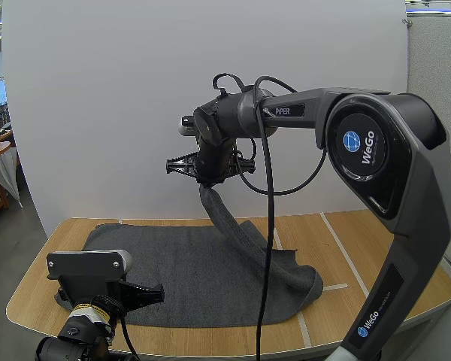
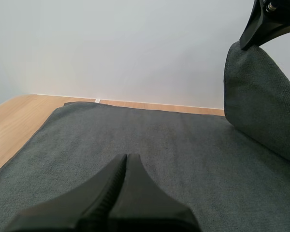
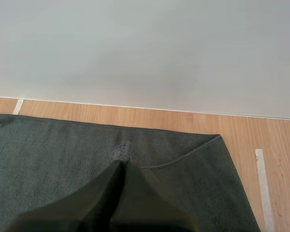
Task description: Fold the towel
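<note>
One wooden table (image 1: 376,248) lay under my two arms. My right arm (image 1: 383,158), marked "PiPER" once and "WeGo" twice, reached over it. The one dark grey towel (image 1: 188,278) lay spread across the table, its right side rising off the surface in a twisted strip. My right gripper (image 3: 122,162) pinched the top of that strip between its tips, high above the cloth. My left gripper (image 2: 126,159), fingers pressed together on nothing, hung low over the towel's near left part.
</note>
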Controlling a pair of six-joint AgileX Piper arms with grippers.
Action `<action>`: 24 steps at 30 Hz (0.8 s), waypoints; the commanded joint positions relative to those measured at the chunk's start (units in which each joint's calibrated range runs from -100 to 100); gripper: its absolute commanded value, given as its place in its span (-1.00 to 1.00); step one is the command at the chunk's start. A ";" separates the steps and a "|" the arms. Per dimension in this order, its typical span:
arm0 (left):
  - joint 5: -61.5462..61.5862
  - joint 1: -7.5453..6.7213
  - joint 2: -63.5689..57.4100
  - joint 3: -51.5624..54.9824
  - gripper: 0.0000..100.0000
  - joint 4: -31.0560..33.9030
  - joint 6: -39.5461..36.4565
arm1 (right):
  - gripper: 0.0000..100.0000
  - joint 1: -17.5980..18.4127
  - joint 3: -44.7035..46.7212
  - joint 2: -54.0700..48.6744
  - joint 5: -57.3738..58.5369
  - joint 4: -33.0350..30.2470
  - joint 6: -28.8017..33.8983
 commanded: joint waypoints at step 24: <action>-0.51 0.09 0.00 0.00 -1.00 0.03 -0.52 | -1.00 8.75 -2.73 1.30 -24.81 -2.23 -11.78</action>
